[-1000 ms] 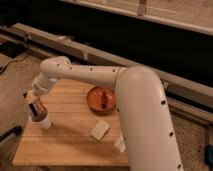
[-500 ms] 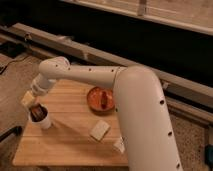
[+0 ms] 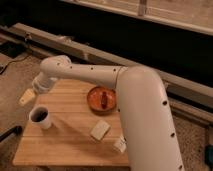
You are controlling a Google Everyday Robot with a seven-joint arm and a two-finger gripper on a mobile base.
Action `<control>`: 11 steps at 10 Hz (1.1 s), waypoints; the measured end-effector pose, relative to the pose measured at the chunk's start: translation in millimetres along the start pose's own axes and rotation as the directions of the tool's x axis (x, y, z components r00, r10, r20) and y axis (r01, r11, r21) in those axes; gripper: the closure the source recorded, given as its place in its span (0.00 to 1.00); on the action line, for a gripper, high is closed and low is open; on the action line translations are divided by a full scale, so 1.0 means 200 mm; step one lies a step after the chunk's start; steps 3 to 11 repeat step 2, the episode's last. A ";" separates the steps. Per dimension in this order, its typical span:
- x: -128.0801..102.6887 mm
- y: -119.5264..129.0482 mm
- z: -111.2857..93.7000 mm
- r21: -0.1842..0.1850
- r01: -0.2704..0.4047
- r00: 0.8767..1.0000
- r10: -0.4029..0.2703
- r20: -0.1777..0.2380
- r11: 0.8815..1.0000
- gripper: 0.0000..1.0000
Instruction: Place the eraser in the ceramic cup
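Hovering hand (image 3: 28,96) above-left of ceramic cup (image 3: 40,117), touching nothing; finger spread cannot tell.

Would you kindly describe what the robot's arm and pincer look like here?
The arm is thick, smooth and white, built of rounded tubular segments with bulbous joints and small dark dots along its shell. No cables show. The pincer at its far end, beyond the wooden table's left edge, looks pale cream.

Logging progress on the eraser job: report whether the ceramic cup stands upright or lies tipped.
Upright: the ceramic cup rests on its base on the table, dark mouth facing up. The gripper is up and left of it.
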 end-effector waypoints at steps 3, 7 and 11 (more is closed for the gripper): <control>0.00 0.01 0.00 -0.002 0.002 1.000 -0.002 -0.001 1.000 0.20; 0.00 0.01 0.00 -0.002 0.002 1.000 -0.002 -0.001 1.000 0.20; 0.00 0.01 0.00 -0.002 0.002 1.000 -0.002 -0.001 1.000 0.20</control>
